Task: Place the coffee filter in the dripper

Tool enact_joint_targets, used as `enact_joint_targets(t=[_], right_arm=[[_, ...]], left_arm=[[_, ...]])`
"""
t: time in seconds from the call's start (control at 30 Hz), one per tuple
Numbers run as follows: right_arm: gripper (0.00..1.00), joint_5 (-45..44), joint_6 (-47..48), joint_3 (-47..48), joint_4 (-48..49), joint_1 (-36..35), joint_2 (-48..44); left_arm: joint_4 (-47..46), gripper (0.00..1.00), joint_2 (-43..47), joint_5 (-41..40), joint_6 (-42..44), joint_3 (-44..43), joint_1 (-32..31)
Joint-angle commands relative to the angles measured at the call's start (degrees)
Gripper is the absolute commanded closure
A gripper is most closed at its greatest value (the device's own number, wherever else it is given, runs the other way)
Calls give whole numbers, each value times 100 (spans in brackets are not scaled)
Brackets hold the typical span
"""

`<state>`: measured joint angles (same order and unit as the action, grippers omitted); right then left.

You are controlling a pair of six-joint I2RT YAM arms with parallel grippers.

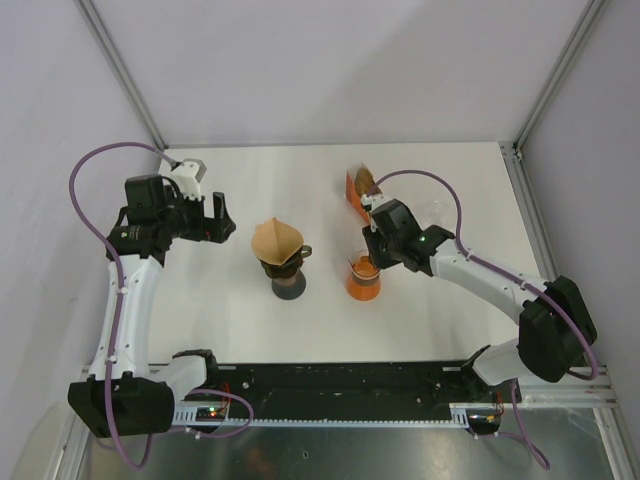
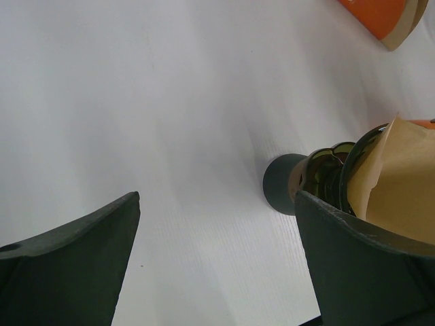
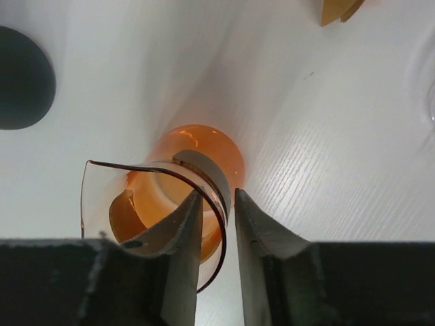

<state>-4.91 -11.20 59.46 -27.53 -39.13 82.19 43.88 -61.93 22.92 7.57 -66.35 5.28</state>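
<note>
Left hand (image 2: 217,200) fills the left wrist view's foreground, fingers spread wide and holding nothing. Just beyond it, the brown coffee filter (image 2: 401,187) sits in the dark dripper (image 2: 336,170).

In the right wrist view, the right hand (image 3: 217,204), fingers narrowly apart, straddles the rim of the orange cup (image 3: 204,146); whether it pinches, I cannot tell.

From above, filter and dripper stand left of the tabletop (image 1: 260,180)'s centre. The paper looks light, floppy and crushable, so pinch its upper edge gently.
</note>
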Motion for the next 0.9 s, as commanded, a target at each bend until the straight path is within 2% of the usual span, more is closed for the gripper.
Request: enact_joint_targets(t=[0.0,0.1,0.2,0.3,0.37,0.5,0.73,0.87], right_arm=[[63,91,-21,58,308,58,-301],[49,207,101,126,272,141,-523],[43,242,213,347,113,416,-763],[40,199,117,438,62,1043,-1058],[39,167,-38,442,59,1763,-1191],[38,-188,-133,443,111,2749,-1089],[33,-286,-186,446,630,3572,-384],[37,62,-317,435,660,3721,-55]], left_arm=[[-66,0,69,106,117,-67,52],[-72,0,48,131,136,-24,50],[-65,0,34,145,132,-50,52],[-68,0,51,177,134,-47,52],[-67,0,72,187,142,-4,52],[-66,0,119,191,156,42,50],[-71,0,136,204,180,81,50],[-65,0,128,166,186,87,52]])
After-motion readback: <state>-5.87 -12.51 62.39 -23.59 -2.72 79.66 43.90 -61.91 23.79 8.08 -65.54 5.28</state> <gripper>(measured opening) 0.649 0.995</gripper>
